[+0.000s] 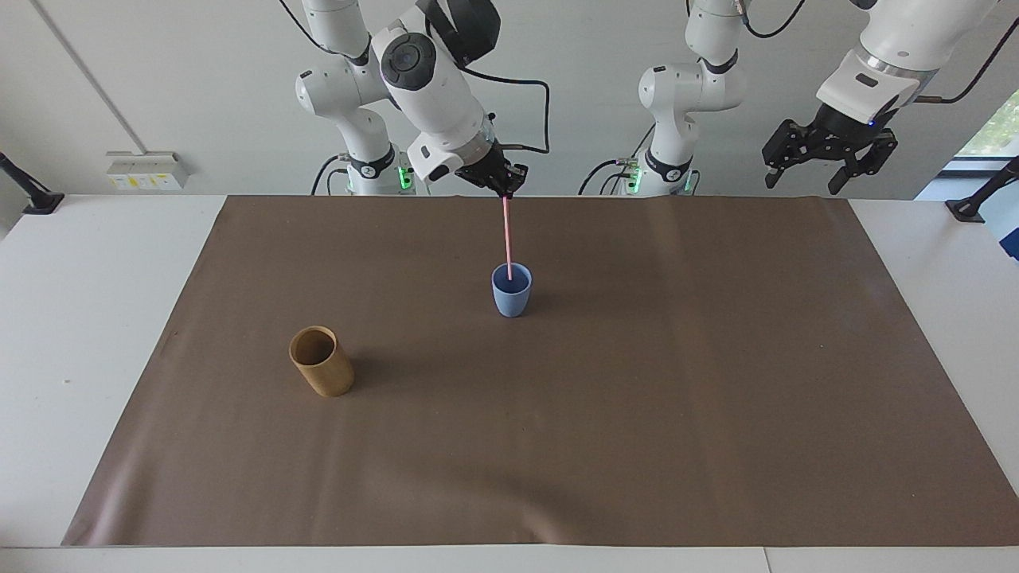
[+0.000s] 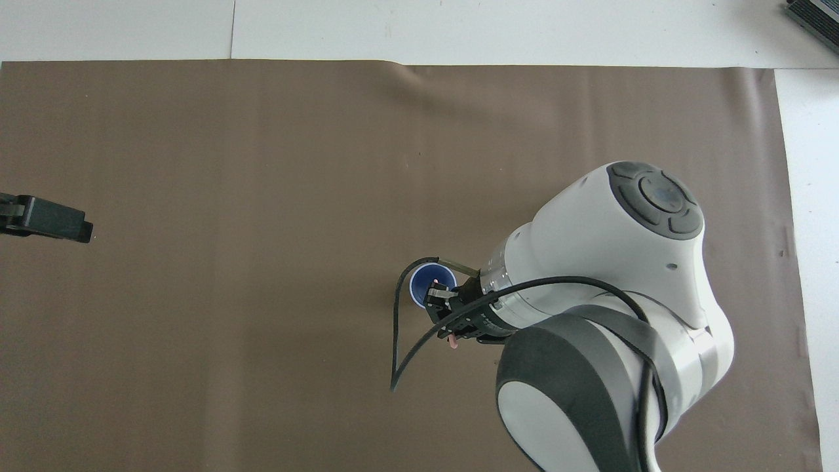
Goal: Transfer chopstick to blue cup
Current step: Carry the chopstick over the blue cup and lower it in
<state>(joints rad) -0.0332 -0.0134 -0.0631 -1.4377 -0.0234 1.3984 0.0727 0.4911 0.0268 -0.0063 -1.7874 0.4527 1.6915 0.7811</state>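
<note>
In the facing view, the right gripper (image 1: 505, 191) is up in the air over the blue cup (image 1: 511, 296). Its jaws are closed on the top end of the chopstick (image 1: 507, 239). The pink stick hangs almost straight down, and its lower tip is already inside the mouth of the cup. I cannot tell whether the tip touches the bottom. The blue cup stands upright near the middle of the brown mat (image 1: 637, 398), nearer to the robots than the brown cup (image 1: 321, 361), which stands toward the right arm's end of the table. The left gripper (image 1: 828, 159) waits in the air over the left arm's end of the table with its jaws wide and holding nothing.

In the overhead view, the right gripper (image 2: 444, 308) covers part of the blue cup (image 2: 426, 288), and only a small pink piece of the chopstick (image 2: 433, 282) shows inside the rim. Only a tip of the left gripper (image 2: 49, 219) shows at the edge.

I think the main risk is in the release. The stick is long and the cup is small and narrow at its base, so if the stick is let go while it is high, it may lean hard on the rim and tip the light cup over, or jump out. A sideways move of the arm with the tip inside could also push the cup.
</note>
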